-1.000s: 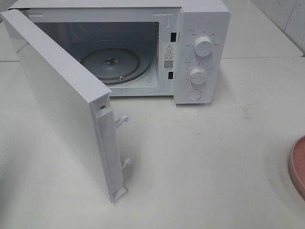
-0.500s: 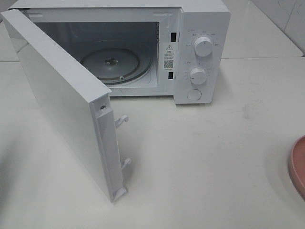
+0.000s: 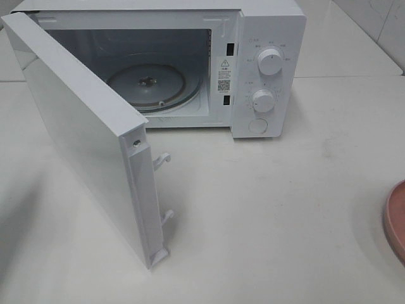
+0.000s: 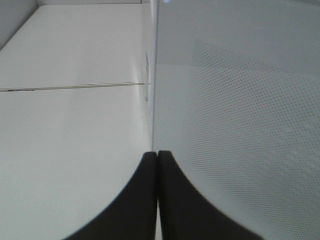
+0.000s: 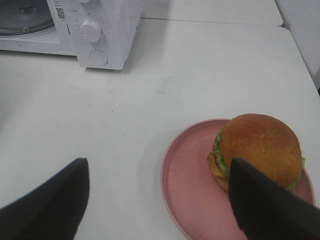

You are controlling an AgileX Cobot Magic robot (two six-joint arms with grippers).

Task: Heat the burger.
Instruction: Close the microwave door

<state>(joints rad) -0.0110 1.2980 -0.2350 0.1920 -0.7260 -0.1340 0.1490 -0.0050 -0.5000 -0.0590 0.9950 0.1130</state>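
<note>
White table seen from above. At far left, the microwave door is swung wide open toward the viewer, w/ two white latch hooks sticking out of its free edge. Behind it, the white microwave stands at the back of the table, cavity open, w/ a round glass turntable on its floor. On the microwave's right side is a control panel w/ two round knobs, upper knob and lower knob, plus a round button below them. At the far right edge, only a sliver of a pink plate shows.

Left wrist view: left gripper has its dark fingers pressed together, holding nothing, right at the edge of the open door's dotted window panel.

Right wrist view: right gripper has fingers spread wide apart, nothing between them, hovering above the table. The burger sits on the pink plate, toward the side by the right-hand finger, well apart from the microwave.
</note>
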